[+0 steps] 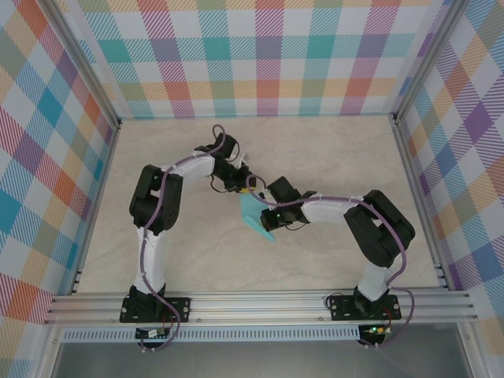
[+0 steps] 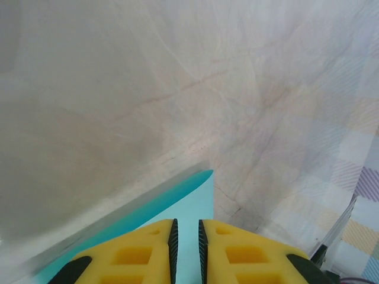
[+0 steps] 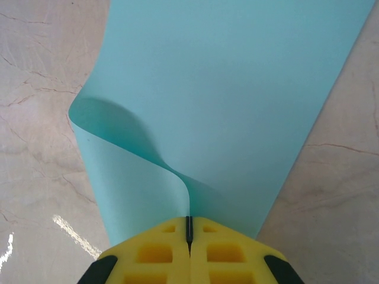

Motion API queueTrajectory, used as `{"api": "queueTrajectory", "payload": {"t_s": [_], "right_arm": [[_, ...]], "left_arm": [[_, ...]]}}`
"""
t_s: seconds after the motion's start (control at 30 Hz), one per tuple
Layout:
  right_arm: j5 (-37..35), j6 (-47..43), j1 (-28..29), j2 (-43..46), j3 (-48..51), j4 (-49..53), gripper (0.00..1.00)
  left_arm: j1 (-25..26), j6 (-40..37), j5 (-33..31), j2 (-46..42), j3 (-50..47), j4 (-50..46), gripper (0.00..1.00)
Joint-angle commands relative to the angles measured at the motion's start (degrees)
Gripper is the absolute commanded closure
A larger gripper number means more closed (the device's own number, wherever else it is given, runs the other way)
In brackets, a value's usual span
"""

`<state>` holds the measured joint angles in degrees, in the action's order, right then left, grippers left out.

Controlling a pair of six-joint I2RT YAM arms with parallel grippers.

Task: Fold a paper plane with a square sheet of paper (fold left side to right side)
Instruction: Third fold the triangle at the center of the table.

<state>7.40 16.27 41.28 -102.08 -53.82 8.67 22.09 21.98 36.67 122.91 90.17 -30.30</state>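
1. The turquoise sheet of paper (image 1: pixel 257 220) lies near the middle of the tabletop (image 1: pixel 331 157), between the two arms' wrists.
2. Right pincer (image 3: pixel 189 220): pressed together, pinching the sheet at its near edge. One layer curls up from the left and runs into the closed fingers. The rest of the sheet stretches flat away from them.
3. Left pincer (image 2: pixel 188 223): sits low over the sheet's far end. Its yellow fingers (image 2: pixel 142 251) are slightly spread, with a narrow gap through which the sheet shows.
4. Just beyond the left pincer the sheet ends in a pointed corner.
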Motion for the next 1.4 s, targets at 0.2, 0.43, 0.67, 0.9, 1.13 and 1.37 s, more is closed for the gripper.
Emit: {"api": "queueTrajectory", "payload": {"t_s": [0.2,0.43,0.67,0.9,1.13,1.37], "right_arm": [[0.61,-0.5,-0.13,-3.2,0.47,5.29,1.0],[0.69,-0.63,-0.06,-3.23,0.3,5.47,1.0],[0.6,-0.69,-0.12,-3.49,0.07,5.76,1.0],[0.53,-0.63,-0.12,-3.56,0.03,6.01,1.0],[0.51,-0.64,-0.07,-3.77,-0.05,6.12,1.0],[0.42,-0.75,-0.08,-3.68,-0.07,6.28,1.0]], "left_arm": [[-2.42,1.25,6.56,-16.98,-18.49,5.45,0.98],[1.52,4.67,8.42,-21.27,-27.53,11.01,1.0],[4.81,5.54,6.8,-17.95,-27.17,12.2,0.99],[7.26,5.88,5.6,-14.56,-27.11,13.15,1.0],[7.36,5.33,3.86,-13.81,-29.07,13.14,1.0],[7.36,5.15,2.84,-12.69,-30.16,13.36,1.0]]}}
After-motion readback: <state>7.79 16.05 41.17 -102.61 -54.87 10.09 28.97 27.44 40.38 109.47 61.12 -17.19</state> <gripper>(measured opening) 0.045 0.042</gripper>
